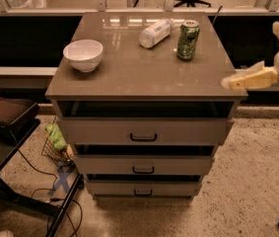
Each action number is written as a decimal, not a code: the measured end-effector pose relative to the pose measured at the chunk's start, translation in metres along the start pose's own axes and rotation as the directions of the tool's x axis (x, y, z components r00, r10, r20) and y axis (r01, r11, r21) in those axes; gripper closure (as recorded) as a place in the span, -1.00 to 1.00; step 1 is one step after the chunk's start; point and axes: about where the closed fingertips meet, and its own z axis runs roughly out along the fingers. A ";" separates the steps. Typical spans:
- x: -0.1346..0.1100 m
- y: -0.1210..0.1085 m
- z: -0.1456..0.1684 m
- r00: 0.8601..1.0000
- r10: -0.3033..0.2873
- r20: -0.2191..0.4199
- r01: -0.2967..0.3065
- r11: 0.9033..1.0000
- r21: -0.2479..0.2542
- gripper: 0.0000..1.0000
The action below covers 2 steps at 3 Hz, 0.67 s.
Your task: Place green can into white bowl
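Observation:
The green can (188, 40) stands upright on the right rear part of the brown cabinet top (144, 73). The white bowl (83, 55) sits empty on the left side of the top, well apart from the can. My gripper (251, 54) is at the right edge of the view, just off the cabinet's right front corner, to the right of and nearer than the can. Its pale fingers (250, 78) are spread apart and hold nothing.
A whitish plastic bottle (156, 32) lies on its side just left of the can. The cabinet has three drawers (143, 132) below. A dark chair (3, 117) and cables stand at the lower left. A dark counter with a rail runs behind.

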 end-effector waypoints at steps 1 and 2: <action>-0.018 -0.011 0.011 0.999 -0.019 0.043 0.016 0.998 0.066 -1.00; -0.005 -0.022 0.034 0.994 0.091 0.053 -0.094 0.994 0.052 -1.00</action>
